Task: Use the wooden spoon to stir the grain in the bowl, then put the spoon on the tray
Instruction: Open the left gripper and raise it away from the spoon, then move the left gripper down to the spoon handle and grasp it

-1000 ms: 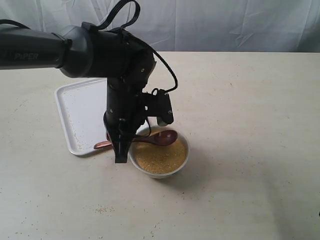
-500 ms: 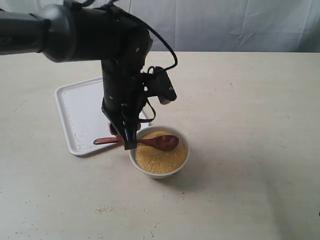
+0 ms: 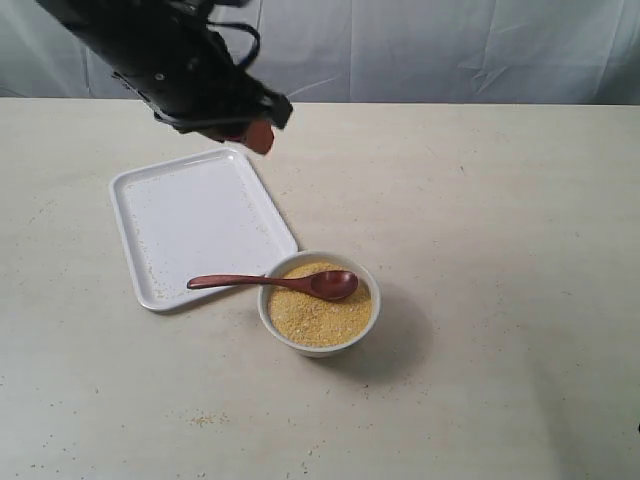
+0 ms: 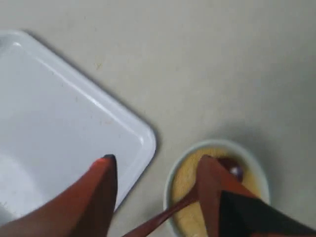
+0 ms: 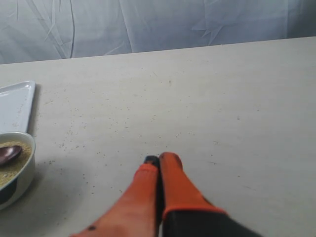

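Note:
The white bowl (image 3: 288,335) of yellow grain (image 3: 315,316) stands just off the white tray's (image 3: 190,215) near corner. The wooden spoon (image 3: 270,282) lies loose. Its head rests on the grain and its handle crosses the bowl's rim, ending over the tray's near edge. My left gripper (image 3: 258,135) hangs high above the tray's far side, well clear of the spoon. In the left wrist view this gripper (image 4: 157,158) is open and empty, looking down on the tray (image 4: 54,108), bowl (image 4: 170,182) and spoon handle (image 4: 163,217). My right gripper (image 5: 160,159) is shut and empty over bare table, away from the bowl (image 5: 22,170).
Scattered grains lie on the beige table (image 3: 480,250) near its front and on the tray. A white cloth backdrop (image 3: 450,50) hangs behind the table. The right arm is out of the exterior view.
My left gripper has let go of the spoon handle and risen up and back over the tray. The spoon has stayed across the bowl's rim.

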